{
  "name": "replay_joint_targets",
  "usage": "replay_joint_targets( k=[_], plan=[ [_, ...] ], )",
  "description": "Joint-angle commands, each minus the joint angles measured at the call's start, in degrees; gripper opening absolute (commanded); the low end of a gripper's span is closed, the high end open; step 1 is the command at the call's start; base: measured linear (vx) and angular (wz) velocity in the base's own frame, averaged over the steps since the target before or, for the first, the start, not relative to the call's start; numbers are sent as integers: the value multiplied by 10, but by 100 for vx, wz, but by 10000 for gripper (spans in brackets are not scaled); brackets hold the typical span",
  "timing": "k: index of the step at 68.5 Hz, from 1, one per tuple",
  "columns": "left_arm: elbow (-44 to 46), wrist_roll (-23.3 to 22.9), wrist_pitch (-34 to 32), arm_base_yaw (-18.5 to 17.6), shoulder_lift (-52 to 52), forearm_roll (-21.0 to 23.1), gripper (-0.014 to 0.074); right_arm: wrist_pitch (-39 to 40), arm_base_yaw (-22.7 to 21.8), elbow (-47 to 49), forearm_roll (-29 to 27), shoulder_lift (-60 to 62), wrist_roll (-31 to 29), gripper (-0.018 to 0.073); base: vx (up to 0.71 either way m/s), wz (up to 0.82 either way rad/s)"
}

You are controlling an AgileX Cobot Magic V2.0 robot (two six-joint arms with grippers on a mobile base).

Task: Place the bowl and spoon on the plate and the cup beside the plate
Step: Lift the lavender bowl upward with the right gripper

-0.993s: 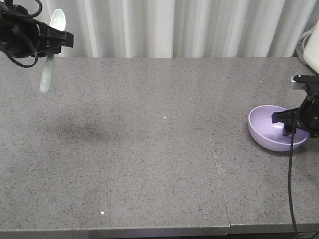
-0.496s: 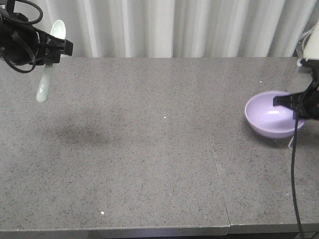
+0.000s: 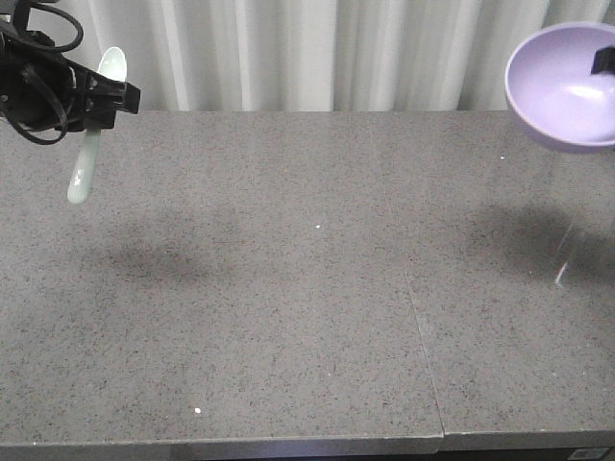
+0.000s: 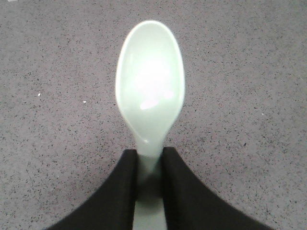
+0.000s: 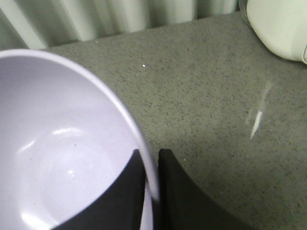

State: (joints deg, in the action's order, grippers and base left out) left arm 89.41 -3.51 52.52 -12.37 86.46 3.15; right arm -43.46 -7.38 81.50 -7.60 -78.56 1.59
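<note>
Upper left, my left gripper point(image 3: 108, 93) keeps the spoon point(image 3: 85, 165) clamped, handle hanging, barely shifted. Upper right, the bowl point(image 3: 562, 91), on the table point(image 3: 317, 288) a second ago, now rides high, its rim pinched in my right gripper point(image 5: 152, 165).

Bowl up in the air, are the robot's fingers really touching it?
Touching. The right wrist view shows the two black fingers clamped on the rim of the bowl, one inside and one outside, with no gap.
</note>
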Motion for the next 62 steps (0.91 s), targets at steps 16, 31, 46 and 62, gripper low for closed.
replay_joint_targets(
  k=[16,31,46,62],
  plan=[
    [15,0,-30,-4,-18,7,-6,24,-3,19,-34,82,-27,-6,0,0],
    [15,0,-30,-4,-18,7,-6,5,-3,19,-33,87,-27,-6,0,0],
    [15,0,-30,-4,-18,7,-6,4,-3,19,-33,87,-24,-6,0,0],
    [15,0,-30,-4,-18,7,-6,4,-3,19,-33,87,-24,-6,0,0]
  ],
)
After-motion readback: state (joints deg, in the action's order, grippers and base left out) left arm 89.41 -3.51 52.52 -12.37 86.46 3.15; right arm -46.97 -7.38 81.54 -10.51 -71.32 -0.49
